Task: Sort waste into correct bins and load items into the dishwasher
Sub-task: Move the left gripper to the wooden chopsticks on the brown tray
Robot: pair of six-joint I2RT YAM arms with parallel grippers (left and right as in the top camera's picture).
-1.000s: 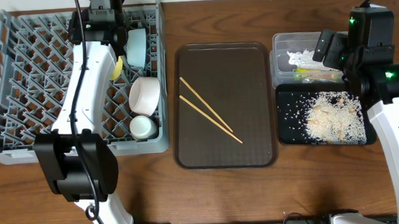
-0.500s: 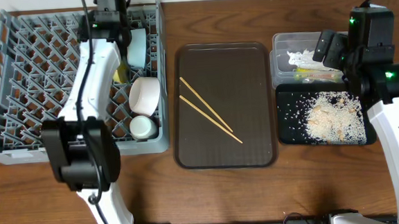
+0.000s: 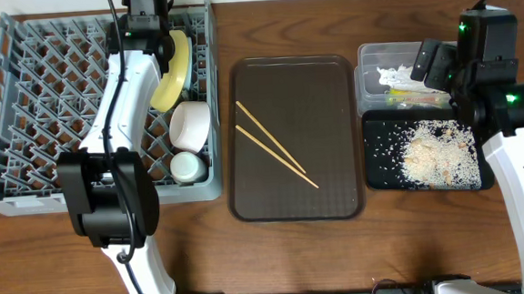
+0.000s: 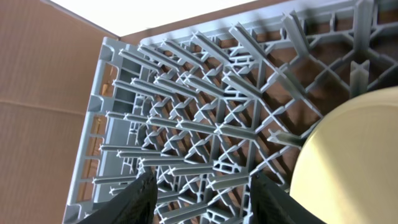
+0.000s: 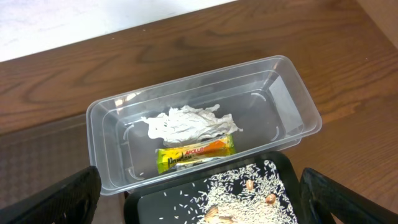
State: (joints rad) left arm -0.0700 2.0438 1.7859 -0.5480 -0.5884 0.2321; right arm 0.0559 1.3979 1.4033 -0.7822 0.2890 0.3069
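The yellow plate [image 3: 173, 70] stands on edge in the grey dish rack [image 3: 32, 115], also at the right of the left wrist view [image 4: 354, 162]. Below it sit a white bowl [image 3: 190, 122] and a small white cup [image 3: 188, 165]. The blue bowl is hidden. My left gripper [image 4: 202, 199] is open and empty over the rack's pegs [image 4: 205, 112], just left of the plate. Two chopsticks [image 3: 276, 146] lie on the brown tray. My right gripper [image 5: 199, 205] is open and empty above the clear tub [image 5: 292, 106] holding crumpled paper [image 5: 186, 124] and the wrapper [image 5: 196, 152]. Rice [image 3: 440, 154] lies on the black tray [image 3: 380, 172].
The brown serving tray [image 3: 331, 88] lies in the middle of the wooden table between the rack and the bins. The clear tub [image 3: 367, 81] sits directly behind the black tray at the right. My right arm [image 3: 517, 150] stands over the right edge.
The yellow plate has come into full view standing in the rack where the blue bowl showed before. My left gripper has moved slightly down and to the right. The right arm has not moved.
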